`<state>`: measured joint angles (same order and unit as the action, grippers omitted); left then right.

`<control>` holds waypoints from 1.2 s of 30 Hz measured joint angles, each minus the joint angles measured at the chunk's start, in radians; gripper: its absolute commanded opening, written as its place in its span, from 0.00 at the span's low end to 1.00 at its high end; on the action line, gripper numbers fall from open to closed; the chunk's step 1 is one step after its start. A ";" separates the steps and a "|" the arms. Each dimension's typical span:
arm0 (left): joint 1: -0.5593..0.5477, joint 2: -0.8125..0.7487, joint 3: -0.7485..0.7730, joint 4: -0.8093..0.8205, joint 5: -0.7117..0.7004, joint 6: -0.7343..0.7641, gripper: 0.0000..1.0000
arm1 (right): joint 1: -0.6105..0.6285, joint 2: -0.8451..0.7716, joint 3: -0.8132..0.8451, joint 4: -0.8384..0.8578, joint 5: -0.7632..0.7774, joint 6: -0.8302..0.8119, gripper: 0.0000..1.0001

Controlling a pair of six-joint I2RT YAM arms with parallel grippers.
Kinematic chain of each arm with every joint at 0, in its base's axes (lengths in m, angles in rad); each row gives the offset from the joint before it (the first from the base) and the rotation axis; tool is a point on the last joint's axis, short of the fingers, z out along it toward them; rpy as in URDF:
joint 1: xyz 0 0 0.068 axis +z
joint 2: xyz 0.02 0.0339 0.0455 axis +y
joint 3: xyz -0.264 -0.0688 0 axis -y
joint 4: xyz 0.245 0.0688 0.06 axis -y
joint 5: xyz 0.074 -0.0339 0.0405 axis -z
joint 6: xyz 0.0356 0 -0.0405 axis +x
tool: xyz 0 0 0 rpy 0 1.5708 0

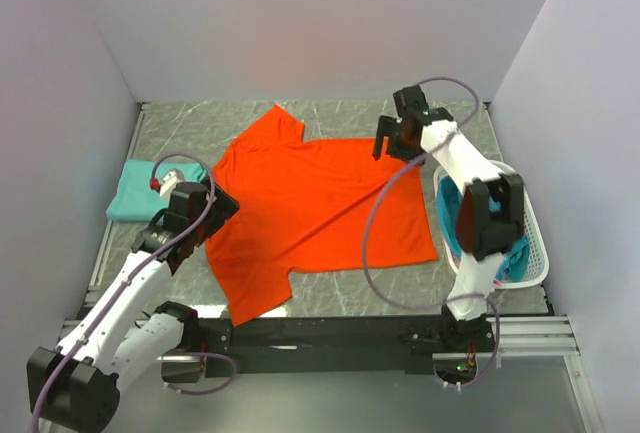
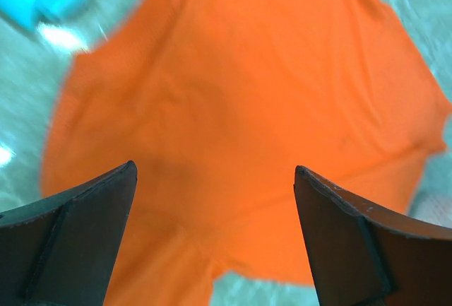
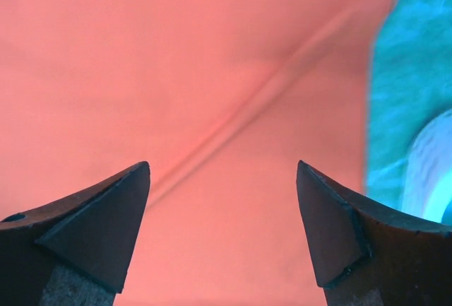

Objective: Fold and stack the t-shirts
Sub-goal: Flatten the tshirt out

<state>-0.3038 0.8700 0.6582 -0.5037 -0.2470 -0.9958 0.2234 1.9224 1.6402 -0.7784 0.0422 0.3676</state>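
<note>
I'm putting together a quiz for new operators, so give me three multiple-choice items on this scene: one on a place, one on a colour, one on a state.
1. Where does the white basket stand?
A) at the left wall
B) on top of the spread shirt
C) at the right edge of the table

2. What colour is the spread-out t-shirt?
A) orange-red
B) pink
C) white

3. How is the right gripper?
A) shut on a sleeve
B) open, holding nothing
C) shut on the basket rim

Key:
1 C: the top view shows it at the right side, off the shirt.
2 A: every view shows orange-red cloth.
3 B: its jaws stand wide apart above the cloth.
</note>
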 measured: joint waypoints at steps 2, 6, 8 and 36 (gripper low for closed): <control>-0.025 -0.035 -0.033 -0.005 0.031 -0.025 0.99 | 0.053 -0.144 -0.101 0.044 0.010 0.014 0.92; -0.171 -0.080 -0.107 -0.043 0.042 -0.109 0.99 | 0.165 -0.423 -0.336 0.141 0.019 0.064 0.93; -0.285 -0.090 -0.142 -0.064 0.039 -0.174 1.00 | 0.188 -0.540 -0.470 0.185 0.017 0.097 0.93; -1.001 0.119 -0.156 -0.536 -0.145 -0.983 0.84 | 0.183 -0.842 -0.874 0.308 -0.071 0.211 0.94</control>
<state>-1.3048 0.9894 0.5026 -1.0393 -0.3920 -1.9785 0.4068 1.0809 0.7662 -0.4706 -0.0288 0.5785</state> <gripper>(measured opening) 0.869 0.943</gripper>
